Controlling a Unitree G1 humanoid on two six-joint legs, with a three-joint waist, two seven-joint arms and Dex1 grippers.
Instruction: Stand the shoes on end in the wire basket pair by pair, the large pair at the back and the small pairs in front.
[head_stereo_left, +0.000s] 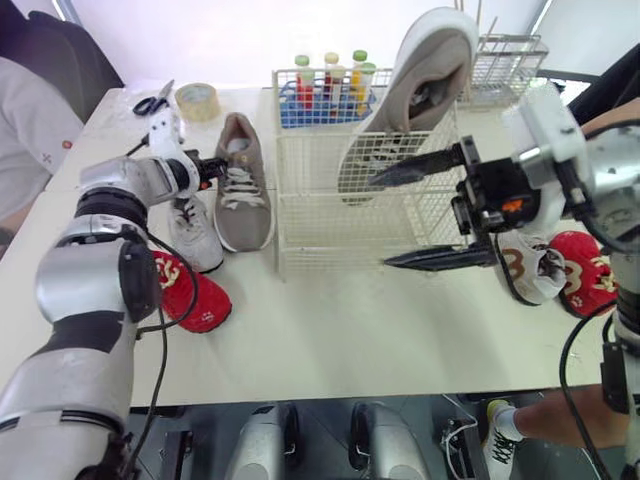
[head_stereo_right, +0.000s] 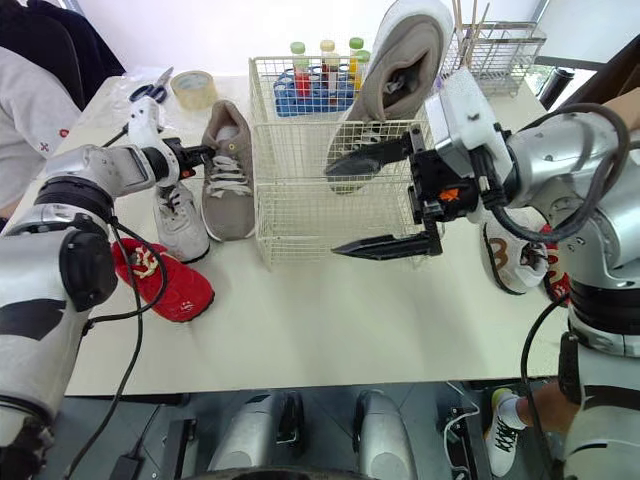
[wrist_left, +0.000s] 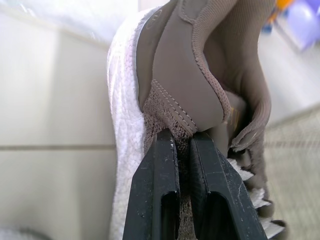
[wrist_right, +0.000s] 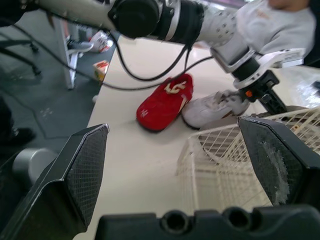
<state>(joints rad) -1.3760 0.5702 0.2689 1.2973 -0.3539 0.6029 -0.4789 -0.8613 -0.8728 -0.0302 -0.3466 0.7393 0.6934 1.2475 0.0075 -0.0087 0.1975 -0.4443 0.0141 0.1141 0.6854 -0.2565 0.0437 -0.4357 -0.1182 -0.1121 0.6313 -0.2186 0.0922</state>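
White table under bright light, with the wire basket standing mid-table toward the back edge. One large taupe shoe is on end inside it, toe down and heel up, leaning in the back right corner of the basket. Its mate lies flat on its sole on the table just left of the basket, toe toward the front edge.

The left tool is pinched nearly closed on that shoe's mesh side, with only fabric between the fingers. The right tool hangs wide open and empty in front of the basket's front wall.

From where I stand, the step is getting this second large shoe up and in beside its partner. The grip is on soft mesh only, so I'd lift slowly and let the toe swing down before carrying it over the left rim. It should go down at the back left so the front stays free for the small pairs. The leaning shoe might topple if bumped.

A small white sneaker lies touching or just beside the taupe shoe on its left, close enough to be dragged along. A red slipper sits nearer the front left. A patterned white shoe and another red one wait by the right edge. A rack of bottles, a tape roll and scissors line the back edge.
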